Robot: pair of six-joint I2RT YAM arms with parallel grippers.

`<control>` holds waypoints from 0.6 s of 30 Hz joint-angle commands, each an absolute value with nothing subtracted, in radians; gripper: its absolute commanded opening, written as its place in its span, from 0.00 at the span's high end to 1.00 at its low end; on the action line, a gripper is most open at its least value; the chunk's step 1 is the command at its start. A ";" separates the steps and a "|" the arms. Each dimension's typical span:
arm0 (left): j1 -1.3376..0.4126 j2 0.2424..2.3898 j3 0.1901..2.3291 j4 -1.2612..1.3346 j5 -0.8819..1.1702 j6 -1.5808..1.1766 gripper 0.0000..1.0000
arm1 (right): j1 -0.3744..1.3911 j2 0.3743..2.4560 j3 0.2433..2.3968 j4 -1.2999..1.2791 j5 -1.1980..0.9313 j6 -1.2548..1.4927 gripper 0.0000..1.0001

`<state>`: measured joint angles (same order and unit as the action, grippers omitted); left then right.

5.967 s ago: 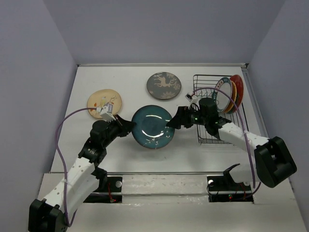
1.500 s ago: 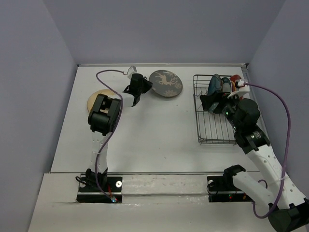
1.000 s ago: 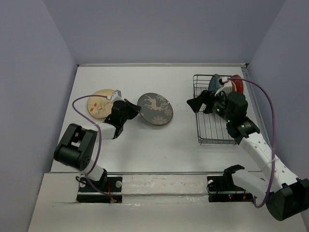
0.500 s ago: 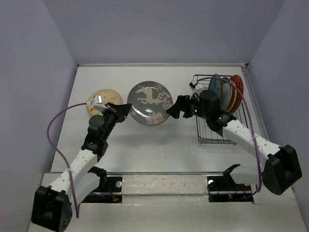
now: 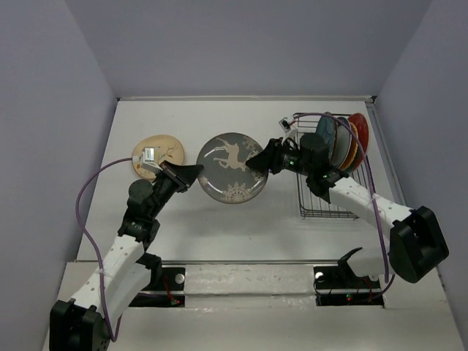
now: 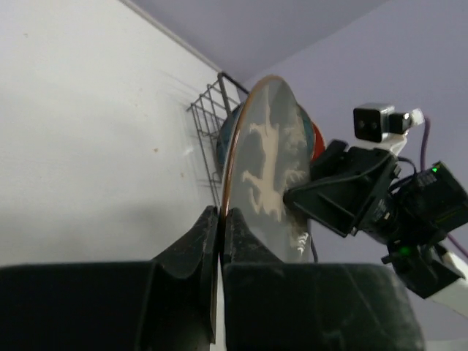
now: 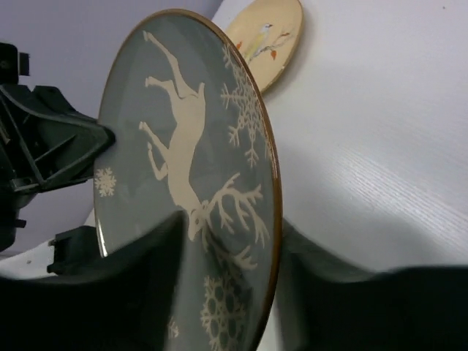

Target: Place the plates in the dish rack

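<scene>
One grey deer plate point(image 5: 232, 168) is clamped above the white counter point(image 5: 219, 227) by the left tool point(image 5: 193, 173); the right tool point(image 5: 256, 162) is closing on its rim.

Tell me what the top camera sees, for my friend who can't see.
A grey deer plate is held over a white table, the left gripper pinching one edge, the right gripper at the other. A dish rack on the right holds standing plates; a cream plate lies at left.
</scene>
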<state>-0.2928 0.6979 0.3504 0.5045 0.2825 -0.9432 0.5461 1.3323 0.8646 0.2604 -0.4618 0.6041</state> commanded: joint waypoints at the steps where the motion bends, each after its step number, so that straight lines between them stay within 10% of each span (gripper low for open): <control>1: -0.290 0.655 0.394 0.698 0.345 -1.011 0.87 | 0.557 1.313 0.842 0.440 -0.551 0.675 0.87; 4: -0.288 0.655 0.410 0.660 0.363 -0.980 0.70 | 0.557 1.281 0.850 0.422 -0.529 0.675 0.93; 10: -0.282 0.631 0.489 0.427 0.373 -0.790 0.05 | 0.526 1.120 0.945 0.123 -0.172 0.511 0.93; 18: -0.282 0.568 0.607 0.066 0.410 -0.554 0.01 | 0.492 1.109 1.178 -0.136 0.507 0.214 0.93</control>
